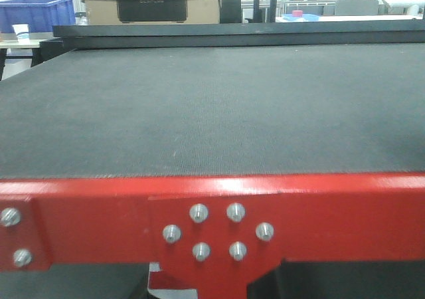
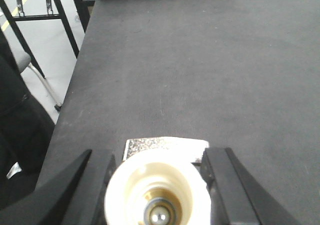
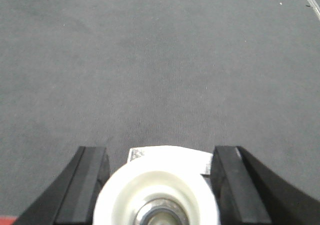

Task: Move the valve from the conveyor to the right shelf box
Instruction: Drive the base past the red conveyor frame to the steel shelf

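The conveyor point(image 1: 212, 106) is a wide dark grey woven belt with a red metal side frame point(image 1: 332, 206) along its near edge. No valve shows on the belt in any view, and the right shelf box is out of view. My left gripper point(image 2: 159, 154) hovers over the belt point(image 2: 200, 60) near its left edge, jaws wide apart. My right gripper point(image 3: 159, 151) hovers over the belt point(image 3: 160, 60), jaws wide apart. In each wrist view a round cream fitting with a metal centre and a white label sits low between the fingers; it looks like part of the gripper. Neither gripper shows in the front view.
A blue crate point(image 1: 36, 13), a paper cup point(image 1: 21, 32) and a cardboard box point(image 1: 149, 0) stand beyond the belt's far rail. In the left wrist view the belt's left edge drops to the floor by black frame legs point(image 2: 60, 15).
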